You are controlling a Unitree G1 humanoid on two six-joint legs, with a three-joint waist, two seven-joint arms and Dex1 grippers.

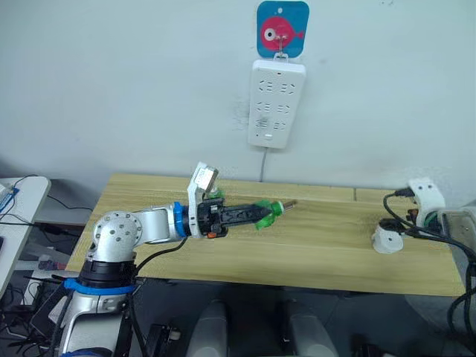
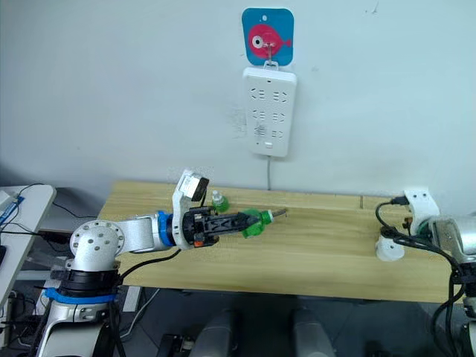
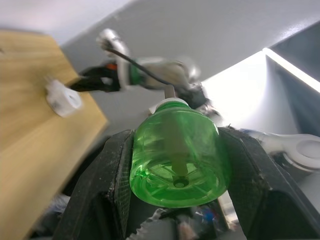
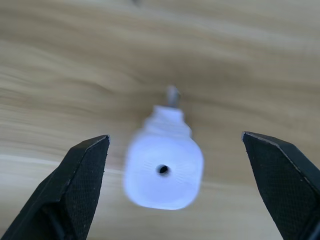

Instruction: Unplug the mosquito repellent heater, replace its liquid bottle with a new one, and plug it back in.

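Wooden table (image 1: 312, 253) stands against a pale wall with one white power strip (image 1: 277, 103). Two green bottles: one (image 3: 175, 152) clenched in the left gripper (image 1: 262, 214) mid-table, another (image 2: 219, 199) farther back. One mosquito repellent heater (image 4: 164, 167), white and rounded, sits at the table's right end between the right gripper's (image 4: 177, 195) spread fingers.

left gripper (image 2: 249, 221): holds green bottle (image 2: 255, 222) | heater (image 2: 390, 248): on table (image 2: 320, 253), right
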